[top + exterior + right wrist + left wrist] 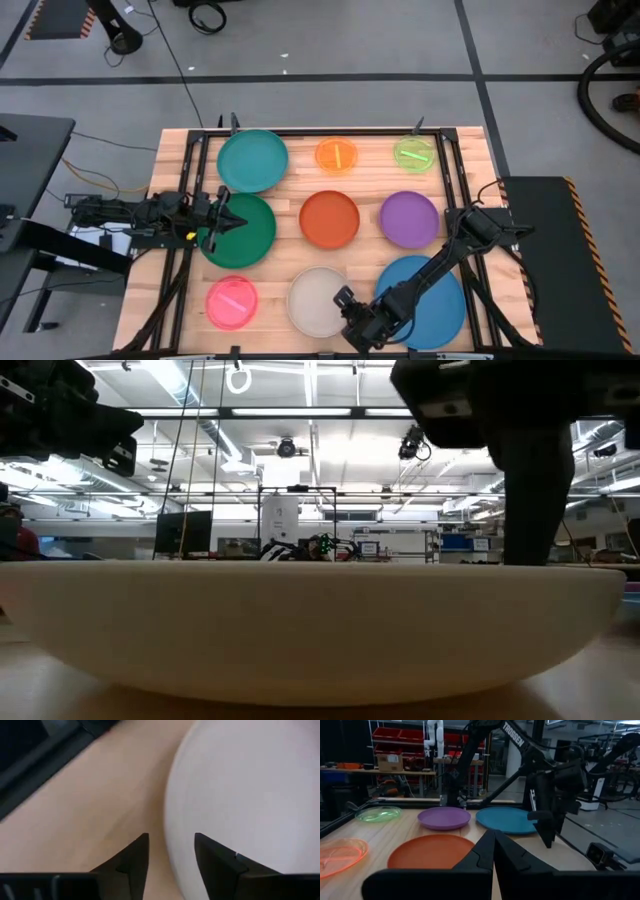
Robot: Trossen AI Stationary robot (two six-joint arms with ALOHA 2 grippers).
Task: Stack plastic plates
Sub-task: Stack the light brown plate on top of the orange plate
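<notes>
My right gripper [345, 300] hangs low over the near edge of the table [470, 150], its fingers [132, 857] parted with a clear gap between them and nothing in their hold; one fingertip sits over the cream plate [318, 300] and the other over the bare wood just beside its rim. That cream plate lies flat in the front row, between the pink plate [232, 303] and the blue plate [440, 290], which my right arm crosses. My left gripper [232, 222] rests above the dark green plate [245, 240] with its fingers [485, 855] pressed together and holding nothing. Behind the green one lies the teal plate [252, 160]. The red-orange plate [329, 218] sits in the middle of the table, with the purple plate [409, 219] beside it. Along the far edge are the small orange plate [337, 155] and the lime plate [414, 153]. All nine plates lie apart, none stacked. In my left wrist view the right arm carries white lettering that reads "TROSSEN".
</notes>
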